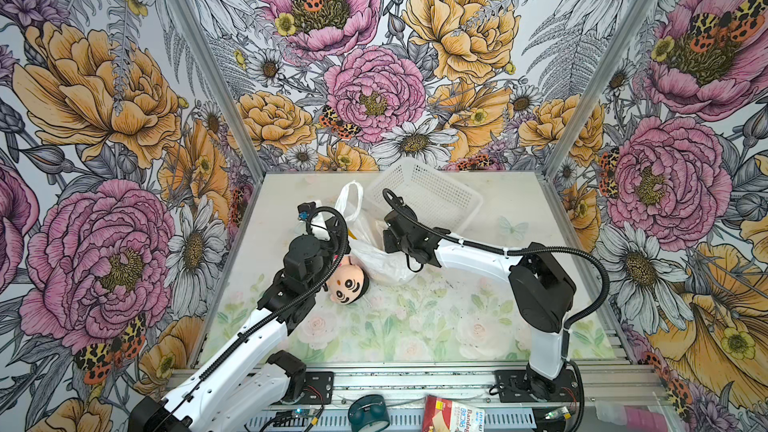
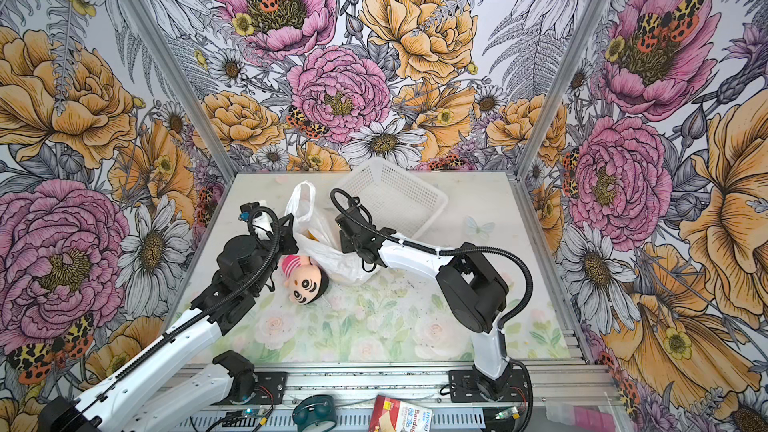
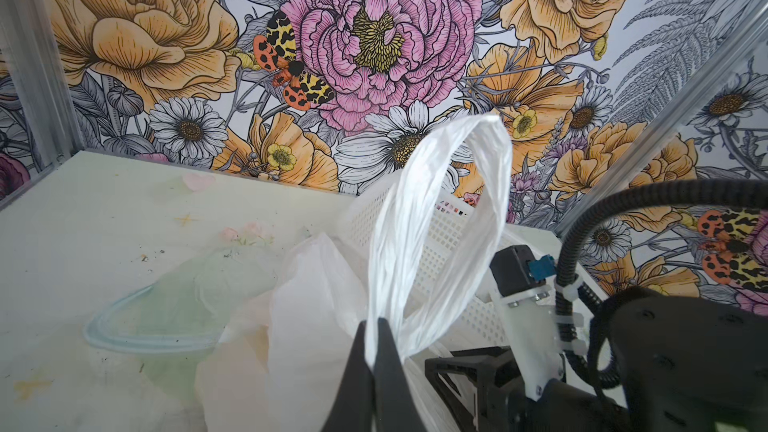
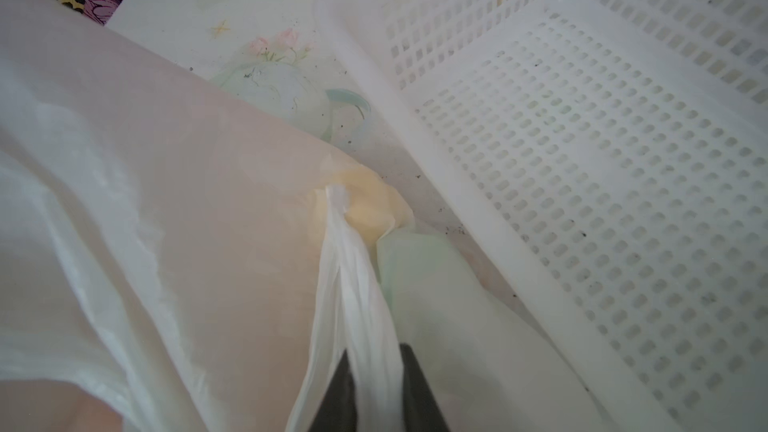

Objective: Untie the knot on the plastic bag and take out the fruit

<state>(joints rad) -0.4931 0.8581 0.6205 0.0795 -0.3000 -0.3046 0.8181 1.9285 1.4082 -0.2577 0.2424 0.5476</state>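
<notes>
The plastic bag lies crumpled at mid-table between both arms, seen in both top views. One loop handle stands upright, and my left gripper is shut on the base of that loop. My right gripper is shut on a twisted white strand of the bag beside the basket. In a top view the right gripper sits just right of the left gripper. A yellow fruit shows dimly through the film, also as a yellow fruit. No knot shows.
A white perforated basket stands tilted at the back, close behind the right gripper. A plush doll lies against the bag's near side, by the left wrist. Aluminium posts and flowered walls close in the table on three sides.
</notes>
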